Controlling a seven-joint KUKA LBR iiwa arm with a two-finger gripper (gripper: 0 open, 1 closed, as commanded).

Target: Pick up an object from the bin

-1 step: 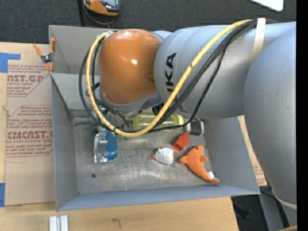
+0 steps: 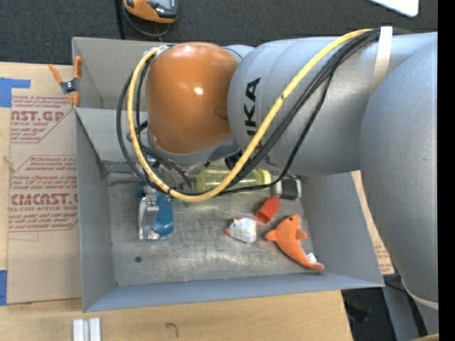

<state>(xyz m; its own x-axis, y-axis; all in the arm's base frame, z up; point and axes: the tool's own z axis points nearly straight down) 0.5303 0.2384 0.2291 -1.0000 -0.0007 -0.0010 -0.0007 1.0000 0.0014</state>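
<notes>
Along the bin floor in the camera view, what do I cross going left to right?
blue object → small white object → small orange block → orange fish toy

The tool (image 2: pixel 153 217) stands at the bin's (image 2: pixel 94 219) left, a small figure (image 2: pixel 242 229), block (image 2: pixel 268 209) and fish toy (image 2: pixel 291 239) to its right.
</notes>
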